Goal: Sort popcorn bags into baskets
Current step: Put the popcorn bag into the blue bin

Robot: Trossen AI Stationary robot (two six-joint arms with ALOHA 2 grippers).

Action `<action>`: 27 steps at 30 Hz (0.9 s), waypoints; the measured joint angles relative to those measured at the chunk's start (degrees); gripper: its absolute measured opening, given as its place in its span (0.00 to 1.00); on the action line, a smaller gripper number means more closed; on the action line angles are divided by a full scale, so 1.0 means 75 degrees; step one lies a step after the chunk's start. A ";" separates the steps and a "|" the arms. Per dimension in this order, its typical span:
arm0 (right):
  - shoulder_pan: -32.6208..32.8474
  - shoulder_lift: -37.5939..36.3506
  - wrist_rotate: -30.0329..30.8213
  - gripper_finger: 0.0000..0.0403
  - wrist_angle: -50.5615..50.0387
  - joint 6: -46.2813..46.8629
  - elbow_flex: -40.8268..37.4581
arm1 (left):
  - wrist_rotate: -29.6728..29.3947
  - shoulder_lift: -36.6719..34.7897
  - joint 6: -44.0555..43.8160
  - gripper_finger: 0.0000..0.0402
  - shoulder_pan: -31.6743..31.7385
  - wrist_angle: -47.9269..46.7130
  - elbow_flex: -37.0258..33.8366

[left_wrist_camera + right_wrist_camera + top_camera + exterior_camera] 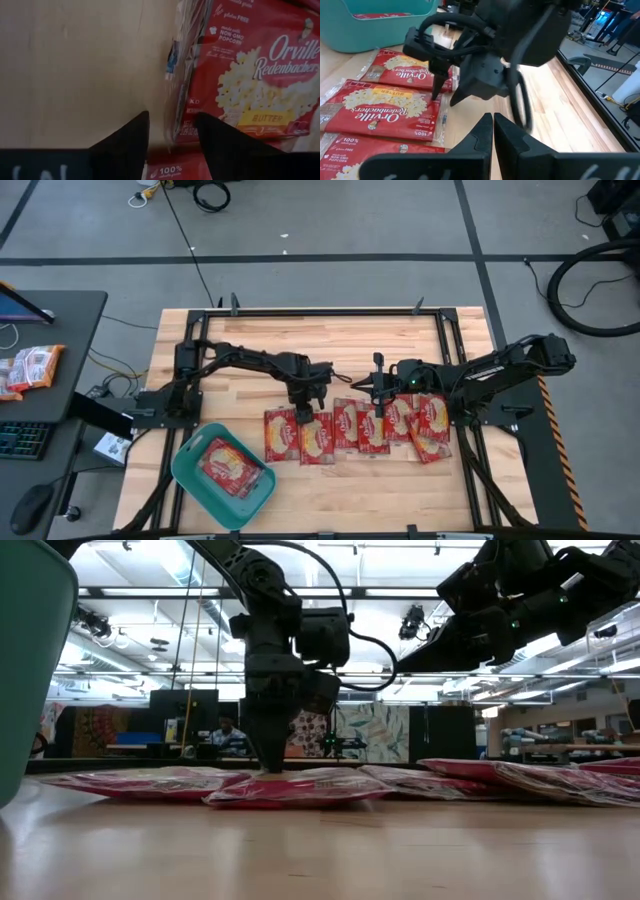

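Left gripper over popcorn bags

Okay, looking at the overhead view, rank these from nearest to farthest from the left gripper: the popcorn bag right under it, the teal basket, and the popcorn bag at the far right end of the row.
1. Popcorn bag second from the row's left end: directly beneath the left gripper.
2. Teal basket: toward the table's front-left corner, one bag inside.
3. Far-right popcorn bag: at the row's opposite end, under the right arm.
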 joint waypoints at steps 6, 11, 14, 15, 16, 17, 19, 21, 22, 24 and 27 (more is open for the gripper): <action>0.0000 0.0000 0.0000 0.05 0.0009 -0.0003 0.0000 | -0.0276 -0.0003 -0.0036 0.27 -0.0186 0.0043 0.0003; 0.0000 0.0000 0.0000 0.05 0.0018 -0.0009 0.0000 | -0.0276 0.0008 -0.0107 0.07 -0.0165 0.0136 -0.0005; 0.0000 0.0000 0.0000 0.05 0.0019 -0.0009 0.0000 | -0.0112 0.0019 -0.0239 0.02 -0.0143 0.0254 -0.0009; 0.0000 0.0000 0.0000 0.05 0.0016 -0.0005 0.0000 | -0.0071 0.0014 -0.0243 0.02 -0.0155 0.0323 -0.0009; 0.0000 0.0000 0.0000 0.05 0.0017 -0.0001 0.0000 | -0.0040 -0.0022 -0.0241 0.02 -0.0160 0.0332 -0.0009; 0.0000 0.0000 -0.0001 0.05 0.0017 0.0000 0.0000 | -0.0003 -0.0073 -0.0241 0.01 -0.0162 0.0304 0.0005; 0.0003 0.0000 0.0000 0.05 -0.0006 0.0000 0.0000 | 0.0026 -0.0179 -0.0260 0.01 -0.0162 0.0243 0.0143; 0.0000 0.0000 0.0000 0.05 -0.0011 0.0000 0.0000 | 0.0016 -0.0305 -0.0270 0.01 -0.0156 0.0093 0.0304; 0.0000 0.0000 0.0002 0.05 -0.0017 0.0000 0.0000 | 0.0007 -0.0352 -0.0320 0.01 -0.0153 -0.0020 0.0420; 0.0000 0.0000 0.0000 0.05 -0.0017 -0.0006 0.0000 | -0.0003 -0.0422 -0.0420 0.01 -0.0154 -0.0345 0.0623; 0.0000 0.0000 0.0000 0.05 -0.0022 -0.0015 0.0000 | -0.0031 -0.0524 -0.0466 0.01 -0.0200 -0.0979 0.0962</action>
